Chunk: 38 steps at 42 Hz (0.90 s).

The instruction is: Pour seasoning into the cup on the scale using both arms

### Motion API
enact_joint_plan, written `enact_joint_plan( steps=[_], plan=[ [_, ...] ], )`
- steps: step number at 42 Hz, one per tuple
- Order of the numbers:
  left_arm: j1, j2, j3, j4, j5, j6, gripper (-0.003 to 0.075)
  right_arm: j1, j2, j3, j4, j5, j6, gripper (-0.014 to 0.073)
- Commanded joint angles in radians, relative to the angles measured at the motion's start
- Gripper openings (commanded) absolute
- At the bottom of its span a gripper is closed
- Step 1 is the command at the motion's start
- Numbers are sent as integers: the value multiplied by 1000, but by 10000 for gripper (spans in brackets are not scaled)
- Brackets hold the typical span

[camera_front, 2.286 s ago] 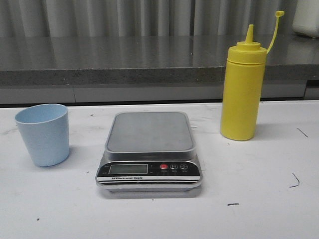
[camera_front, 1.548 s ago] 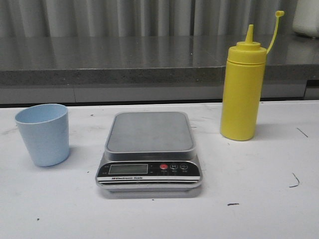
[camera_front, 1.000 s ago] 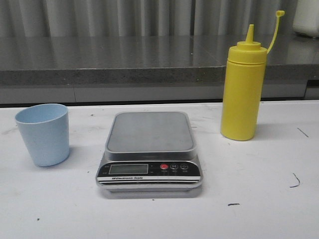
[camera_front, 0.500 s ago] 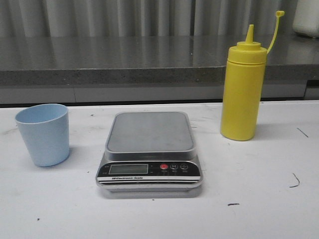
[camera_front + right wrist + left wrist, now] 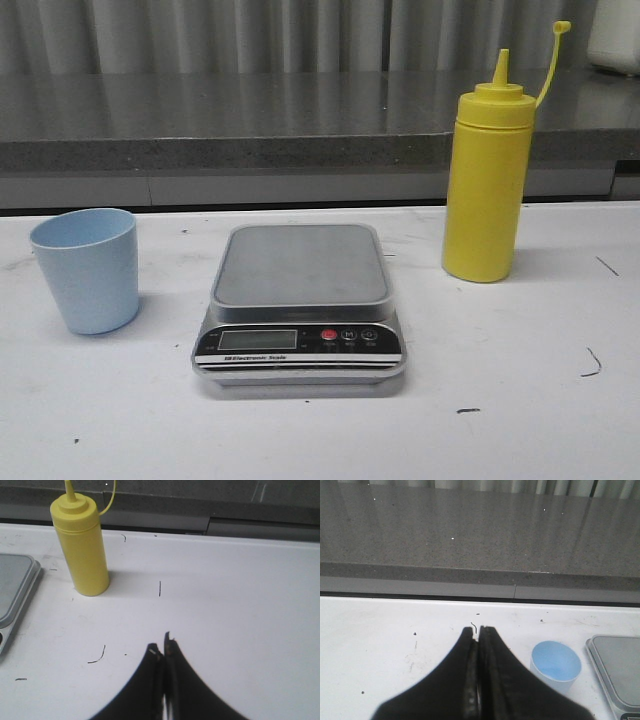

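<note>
The light blue cup (image 5: 88, 270) stands upright and empty on the white table, left of the scale (image 5: 300, 300), whose steel platform is bare. The yellow seasoning bottle (image 5: 487, 180) stands upright to the scale's right, its cap hanging off on its tether. Neither arm shows in the front view. In the left wrist view my left gripper (image 5: 478, 630) is shut with nothing in it, the cup (image 5: 556, 662) a short way beside it. In the right wrist view my right gripper (image 5: 162, 645) is shut and empty, well apart from the seasoning bottle (image 5: 82, 545).
A dark grey stone ledge (image 5: 250, 130) runs along the back of the table, with grey curtains behind it. Small black marks (image 5: 592, 362) dot the white tabletop (image 5: 520, 400). A white object (image 5: 615, 35) sits on the ledge at the far right.
</note>
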Motion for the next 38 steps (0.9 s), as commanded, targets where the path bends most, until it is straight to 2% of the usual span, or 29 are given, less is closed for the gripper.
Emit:
enact_joint_plan(
  steps=[1, 10, 15, 17, 21, 24, 26, 28, 30, 38],
  plan=[
    [-1, 16, -12, 0, -81, -2, -20, -4, 28, -32, 1, -66, -12, -69],
    [-1, 16, 15, -4, -77, -2, -19, -4, 40, -32, 1, -63, -12, -63],
    [-1, 16, 18, -4, -70, -2, 0, -4, 40, -32, 1, -57, -12, 18],
    [-1, 16, 18, -4, -66, -2, 42, -4, 40, -32, 1, -56, -12, 90],
    [-1, 17, 18, -4, -59, -2, 193, -4, 40, -32, 1, -53, -12, 284],
    [-1, 17, 18, -4, -44, -2, 347, -4, 40, -32, 1, -53, -12, 429],
    [-1, 17, 18, -5, -31, -2, 433, -4, 40, -32, 1, -52, -12, 489],
    [-1, 18, 18, -5, -14, -2, 493, -4, 40, -32, 1, -52, -12, 517],
    [-1, 24, 9, -5, 9, -2, 520, -4, 40, -32, 1, -52, -12, 520],
    [-1, 122, -97, -5, 149, -2, 514, -4, 40, -32, 1, -52, -12, 520]
  ],
)
